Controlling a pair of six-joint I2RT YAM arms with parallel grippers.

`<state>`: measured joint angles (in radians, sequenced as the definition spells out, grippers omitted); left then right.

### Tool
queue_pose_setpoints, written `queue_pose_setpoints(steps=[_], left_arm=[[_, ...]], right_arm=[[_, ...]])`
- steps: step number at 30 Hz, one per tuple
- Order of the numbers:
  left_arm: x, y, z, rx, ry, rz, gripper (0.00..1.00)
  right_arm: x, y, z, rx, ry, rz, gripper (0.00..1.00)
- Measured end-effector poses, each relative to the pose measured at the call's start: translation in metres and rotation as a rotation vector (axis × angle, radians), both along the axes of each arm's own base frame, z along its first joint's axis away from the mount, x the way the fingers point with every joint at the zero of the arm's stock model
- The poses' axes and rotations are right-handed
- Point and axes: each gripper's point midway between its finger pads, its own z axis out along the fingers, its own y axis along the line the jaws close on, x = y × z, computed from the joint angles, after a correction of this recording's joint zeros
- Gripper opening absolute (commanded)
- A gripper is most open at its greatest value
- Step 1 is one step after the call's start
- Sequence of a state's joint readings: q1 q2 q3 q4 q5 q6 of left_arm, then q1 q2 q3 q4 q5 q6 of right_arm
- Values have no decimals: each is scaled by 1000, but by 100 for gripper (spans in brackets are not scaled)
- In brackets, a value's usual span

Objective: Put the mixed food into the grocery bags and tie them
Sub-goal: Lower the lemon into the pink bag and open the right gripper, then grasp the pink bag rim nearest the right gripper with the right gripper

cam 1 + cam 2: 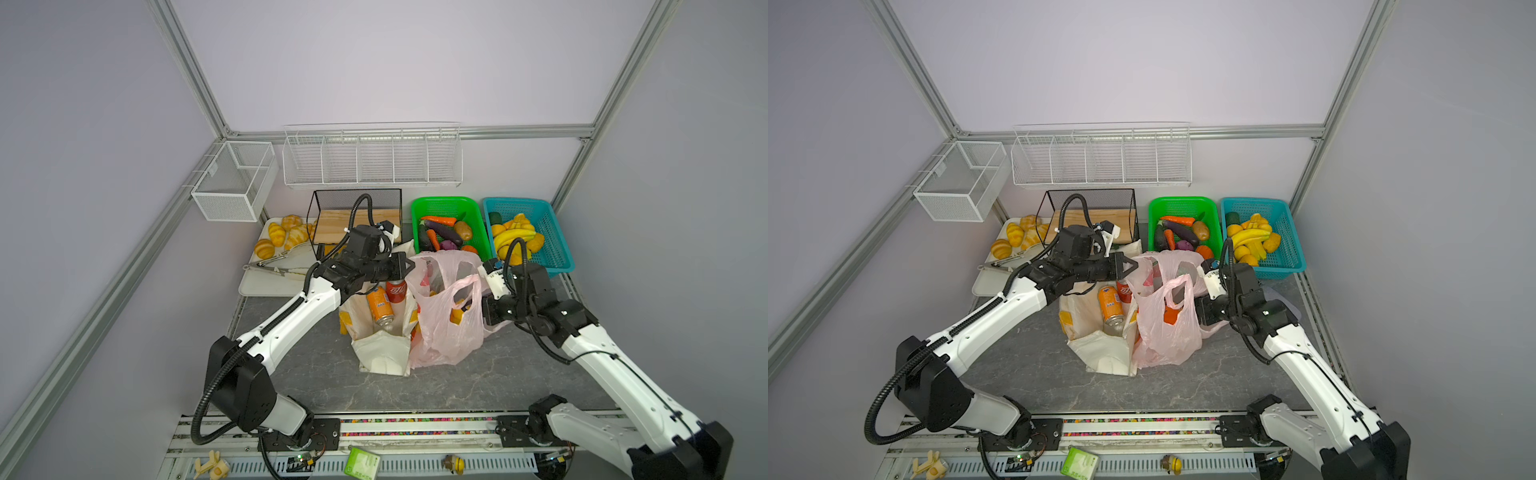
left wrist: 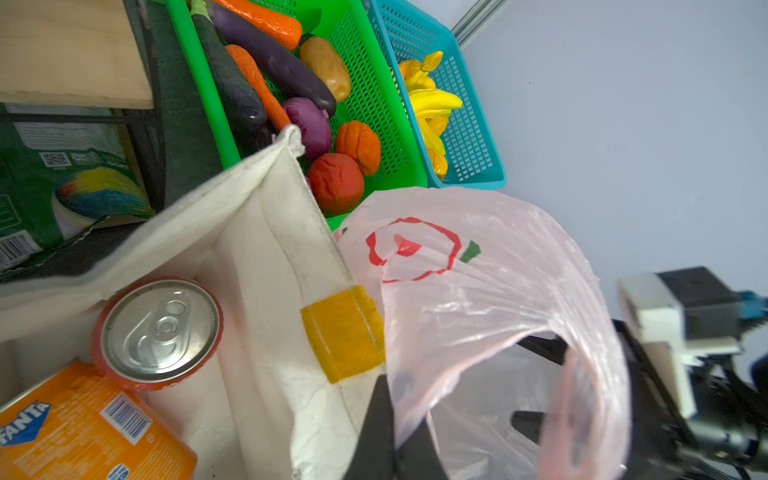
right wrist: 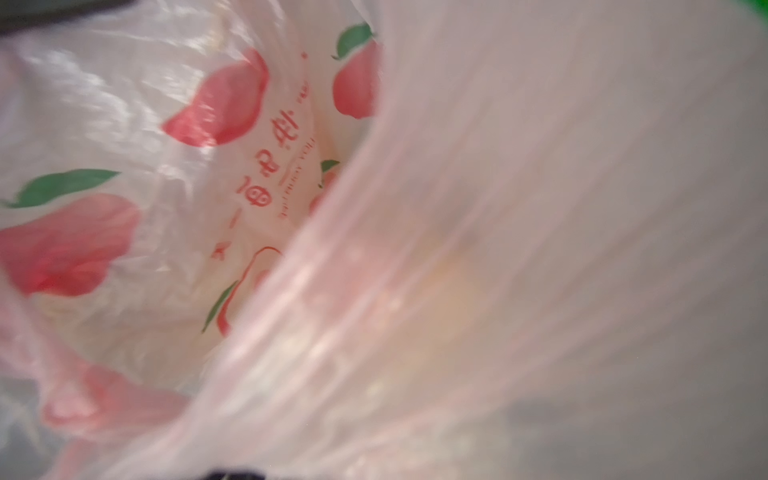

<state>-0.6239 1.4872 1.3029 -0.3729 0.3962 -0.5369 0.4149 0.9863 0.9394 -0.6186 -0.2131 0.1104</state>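
Note:
The cream canvas tote stands open mid-table. An orange soda can and a red cola can sit inside it. The pink plastic bag leans against the tote's right side, with orange fruit showing through its film. My left gripper is shut on the bag's rim. My right gripper reaches into the bag's mouth, fingers apart.
A green basket of vegetables and a blue basket of yellow fruit stand behind the bags. A white tray with croissants and tongs lies at the back left, beside a black wire rack. White wire baskets hang on the walls.

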Motion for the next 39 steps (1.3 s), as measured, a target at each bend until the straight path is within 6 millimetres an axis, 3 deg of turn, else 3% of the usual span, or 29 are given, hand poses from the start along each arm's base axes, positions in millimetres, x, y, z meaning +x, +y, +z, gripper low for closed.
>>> queue_pose_setpoints(steps=[6,12,14,19,25,39], left_arm=[[1,1,-1,4,0,5,0],[0,1,-1,4,1,5,0],[0,1,-1,5,1,5,0],[0,1,-1,5,4,3,0],[-1,0,-1,1,6,-5,0],[-3,-1,0,-3,9,-12,0]], right_arm=[[-22,7,43,19,-196,93,86],[-46,25,60,-37,-346,224,99],[-49,27,63,-93,-407,242,99],[-31,12,62,-341,-542,181,96],[-9,-7,48,-598,-583,174,94],[-5,-29,25,-756,-529,293,90]])
